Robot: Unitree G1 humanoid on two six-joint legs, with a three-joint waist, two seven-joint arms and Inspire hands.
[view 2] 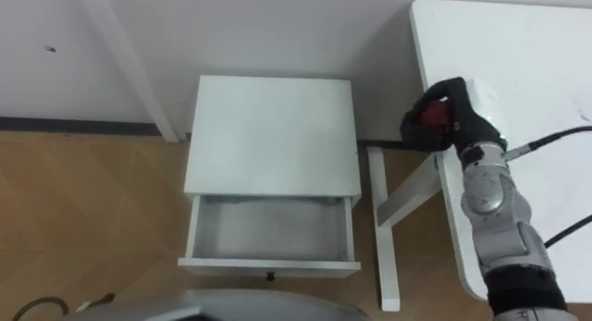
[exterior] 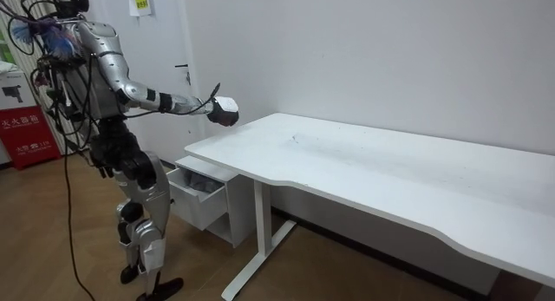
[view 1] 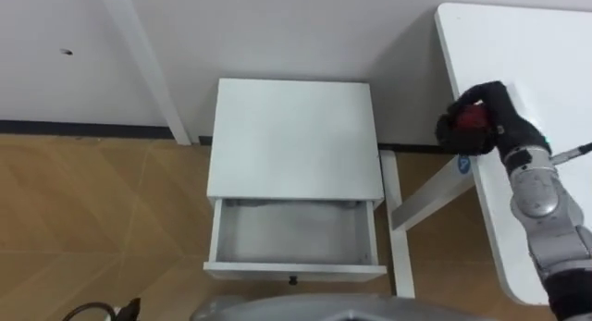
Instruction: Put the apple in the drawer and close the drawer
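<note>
Wooden floor (view 1: 92,219) bears 1 white cabinet (view 1: 294,136), its drawer (view 1: 292,233) open and bare; beside it, at a white table (view 1: 527,43) edge, the right hand (view 1: 498,113) clasps a red apple (view 1: 472,118).

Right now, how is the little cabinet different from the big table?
The cabinet is small, low and boxy; the table is long, taller and stands on legs. The cabinet has a drawer, pulled open and empty; the table shows none. Both are white and stand by the wall.
</note>
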